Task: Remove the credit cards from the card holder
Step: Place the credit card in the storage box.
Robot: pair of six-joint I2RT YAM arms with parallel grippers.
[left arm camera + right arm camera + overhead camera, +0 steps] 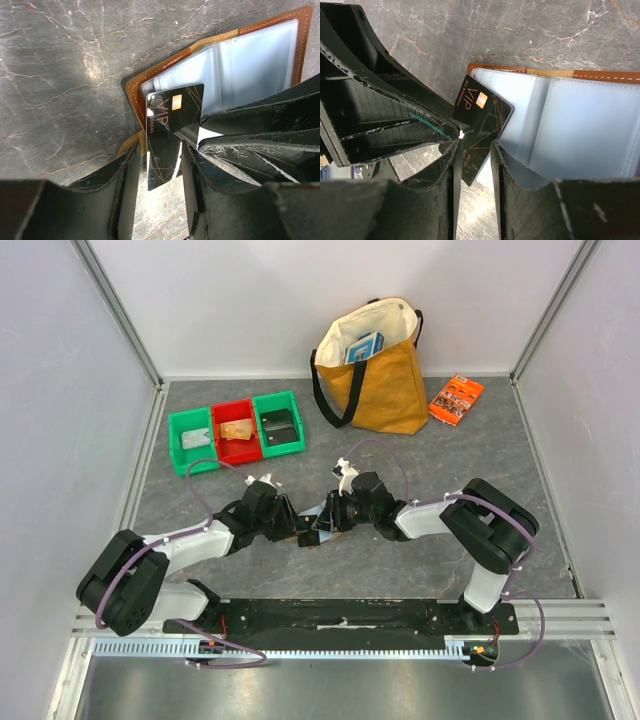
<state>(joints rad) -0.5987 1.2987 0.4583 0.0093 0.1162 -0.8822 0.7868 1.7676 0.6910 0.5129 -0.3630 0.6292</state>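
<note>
evidently a black credit card overlaps the card holder; whether left end effector or right end effector clamps it, we cannot tell.

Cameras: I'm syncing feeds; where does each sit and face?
Top external: above and behind, looking down at the table; the left arm and right arm show.
Left wrist: on that arm, facing down past the left gripper at the card holder.
Right wrist: same, past the right gripper.
Shared: both wrist views show the black card.
</note>
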